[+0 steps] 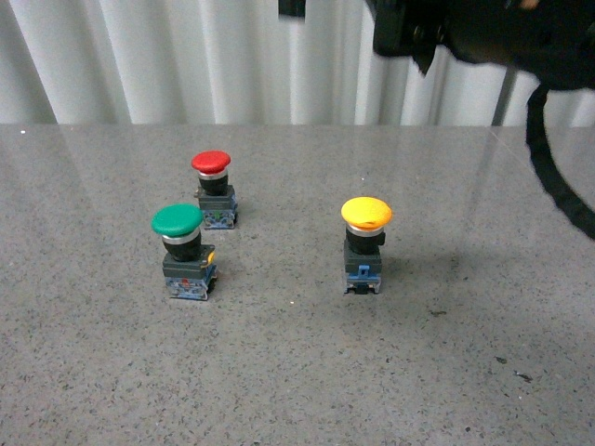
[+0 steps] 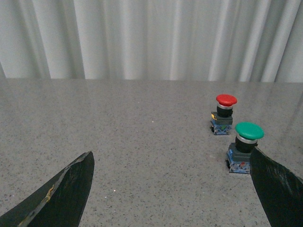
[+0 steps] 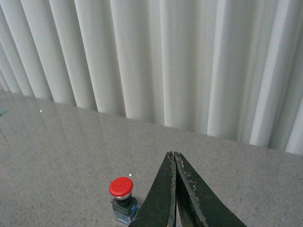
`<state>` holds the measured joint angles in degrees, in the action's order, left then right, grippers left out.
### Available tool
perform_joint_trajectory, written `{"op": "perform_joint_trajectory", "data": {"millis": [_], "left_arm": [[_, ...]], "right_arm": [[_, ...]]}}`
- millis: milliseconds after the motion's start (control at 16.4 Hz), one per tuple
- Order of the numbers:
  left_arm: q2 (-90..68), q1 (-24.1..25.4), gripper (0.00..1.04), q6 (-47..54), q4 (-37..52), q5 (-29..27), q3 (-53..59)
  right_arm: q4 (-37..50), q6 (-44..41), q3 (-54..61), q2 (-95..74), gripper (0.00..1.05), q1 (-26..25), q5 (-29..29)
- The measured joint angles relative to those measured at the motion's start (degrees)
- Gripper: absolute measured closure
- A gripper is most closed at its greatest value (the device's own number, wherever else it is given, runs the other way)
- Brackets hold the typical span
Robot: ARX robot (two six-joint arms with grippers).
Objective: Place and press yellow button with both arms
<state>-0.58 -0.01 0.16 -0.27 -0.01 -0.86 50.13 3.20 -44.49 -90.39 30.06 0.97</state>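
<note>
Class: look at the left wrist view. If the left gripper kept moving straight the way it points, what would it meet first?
Probably nothing: between the open left gripper fingers lies bare table, then the curtain. The green button sits beside one finger, off the line, though depth is unclear.

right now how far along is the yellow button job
Done: the yellow button stands upright on the table, apart from the green button and red button. In hand: nothing; the left gripper is open and empty, the right gripper shut, raised. Left: pressing it.
</note>
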Motion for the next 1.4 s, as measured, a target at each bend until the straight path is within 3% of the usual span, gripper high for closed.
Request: {"op": "perform_joint_trajectory", "data": {"millis": [244,427,549,610,793,1402], "left_arm": [[0.0,0.0,0.07,0.0,0.0,0.0,0.0],[0.0,0.0,0.07,0.0,0.0,0.0,0.0],[0.0,0.0,0.07,0.0,0.0,0.0,0.0],[0.0,0.0,0.07,0.0,0.0,-0.2,0.0],[0.0,0.0,0.07,0.0,0.0,0.0,0.0],[0.0,0.0,0.07,0.0,0.0,0.0,0.0]], "right_arm": [[-2.4,4.7,5.4,9.0,1.03,-1.6,-0.4],[-4.6,7.4,14.7,21.6,1.03,-5.6,0.9],[-17.7,3.0,21.0,33.6,1.03,-8.1,13.0],[-24.6,0.3,25.7,42.4,1.03,-13.7,13.9],[-38.9,-1.8,34.8,66.8,1.03,-30.2,0.7],[-41.6,-2.7,41.5,78.5,1.03,-30.1,-1.0]]}}
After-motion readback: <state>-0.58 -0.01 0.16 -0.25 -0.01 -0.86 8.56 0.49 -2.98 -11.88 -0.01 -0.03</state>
